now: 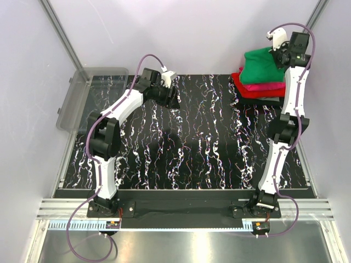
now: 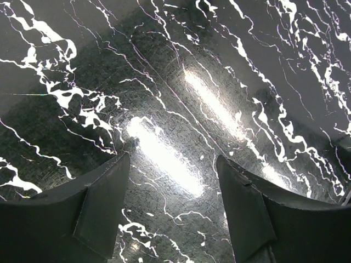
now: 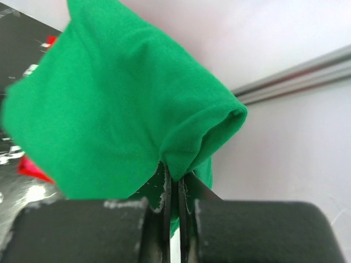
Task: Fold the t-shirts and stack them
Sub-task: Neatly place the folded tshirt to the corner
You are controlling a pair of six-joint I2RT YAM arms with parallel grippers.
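**Green t-shirt pinched at the far right corner**

From above, we see the stack at the far right corner of the bench (image 1: 192, 142). The green t-shirt (image 1: 263, 67) lies on top of a magenta-pink one (image 1: 264, 86), which rests on a red one (image 1: 253, 93). The right jaws sit at the green shirt's right edge, but this view does not show whether they grip it.

The right wrist view settles it. The right jaws are clenched on a fold of the green t-shirt (image 3: 109, 109), which bulges up above them, and a bit of red cloth (image 3: 33, 167) shows at lower left.

The left wrist view shows only bare marbled bench (image 2: 164, 82) between the left jaws, which stand released and hold nothing. From above, we see them over the bench's far middle, well apart from the stack.

A clear grey bin (image 1: 82, 98) lies at the far left edge, near the left arm (image 1: 123, 107).
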